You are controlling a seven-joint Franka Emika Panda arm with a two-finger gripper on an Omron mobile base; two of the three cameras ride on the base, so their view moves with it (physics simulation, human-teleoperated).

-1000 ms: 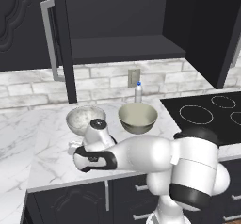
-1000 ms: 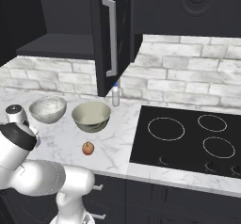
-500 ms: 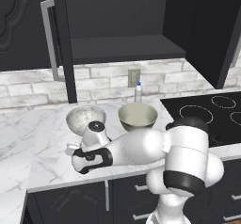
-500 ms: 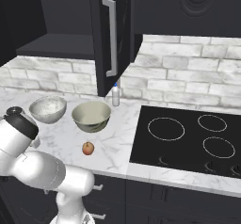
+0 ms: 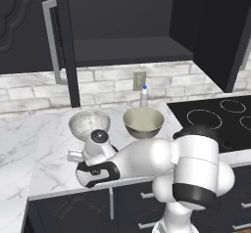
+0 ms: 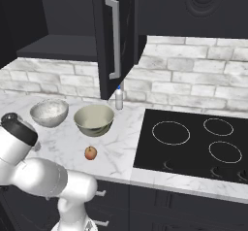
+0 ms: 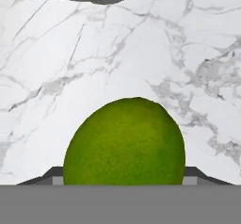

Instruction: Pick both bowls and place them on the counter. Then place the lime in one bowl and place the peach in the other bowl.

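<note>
A: Where is the end effector (image 7: 123, 178)?

B: Low over the bench (image 5: 44, 178), near its front edge. In the hand view the lime (image 7: 124, 143) sits right between the two dark fingertips (image 7: 52, 177), which flank it closely on both sides. The jaws look closed onto the fruit, with marble showing behind it.

A: What surrounds it?

B: The white-grey marbled bowl (image 5: 88, 124) stands just behind the hand, its rounded grey underside showing at the top of the hand view. Beside it is the cream bowl (image 5: 143, 122) with plain smooth sides and a light rim; the two stand close but apart. A small white bottle (image 5: 144, 96) stands against the brick wall behind them.

A: And the peach?

B: The peach (image 6: 90, 153), reddish-orange and smooth, lies on open marble in front of the cream bowl, near the bench's front edge. The black stovetop (image 6: 193, 142) lies off to the robot's right, flat and glossy with ring marks. Open slab stretches to the robot's left.
</note>
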